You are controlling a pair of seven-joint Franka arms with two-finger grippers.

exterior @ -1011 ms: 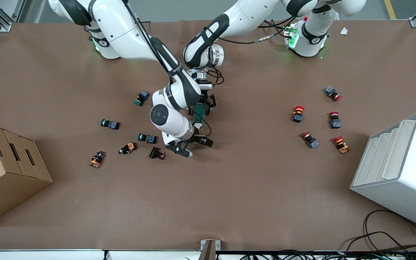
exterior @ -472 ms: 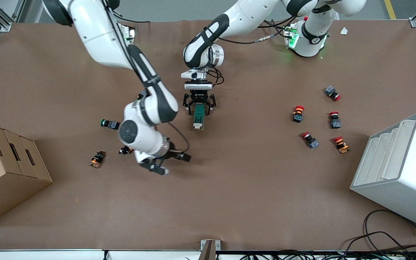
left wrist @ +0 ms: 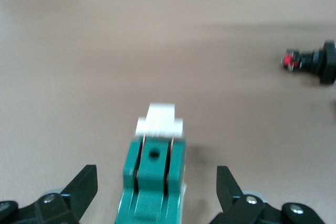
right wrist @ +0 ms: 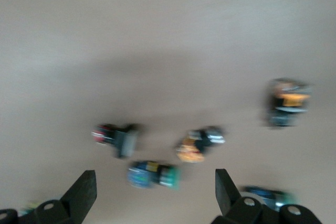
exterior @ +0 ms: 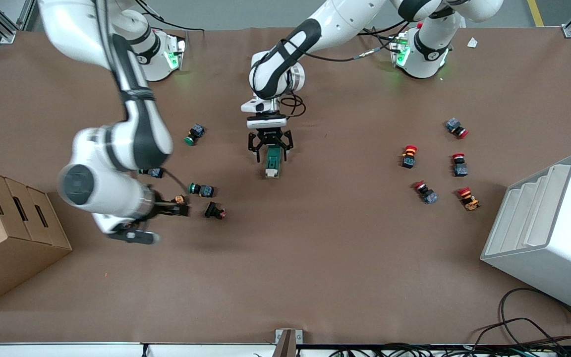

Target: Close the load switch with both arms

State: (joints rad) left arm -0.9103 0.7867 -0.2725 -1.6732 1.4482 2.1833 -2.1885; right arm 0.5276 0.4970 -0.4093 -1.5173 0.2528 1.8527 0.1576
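Note:
The load switch (exterior: 271,162) is a dark green block with a white handle piece at the end nearer the front camera. It lies on the brown table at mid-table. My left gripper (exterior: 270,147) is open and straddles its green end. In the left wrist view the switch (left wrist: 154,179) lies between the fingers (left wrist: 83,188) with a gap on each side, and the white handle (left wrist: 159,121) points away from the gripper (left wrist: 155,195). My right gripper (exterior: 152,223) is open and empty over the push buttons toward the right arm's end. It also shows in the right wrist view (right wrist: 155,192).
Green, orange and black push buttons (exterior: 201,189) lie scattered beside the right gripper, and some show in the right wrist view (right wrist: 152,174). Red-capped buttons (exterior: 408,155) lie toward the left arm's end. A cardboard box (exterior: 3,233) and a white bin (exterior: 553,228) stand at the table's ends.
The right arm has swung away from the switch toward its own end of the table and now hangs over the push buttons. The left gripper stays at the switch, shifted only slightly.

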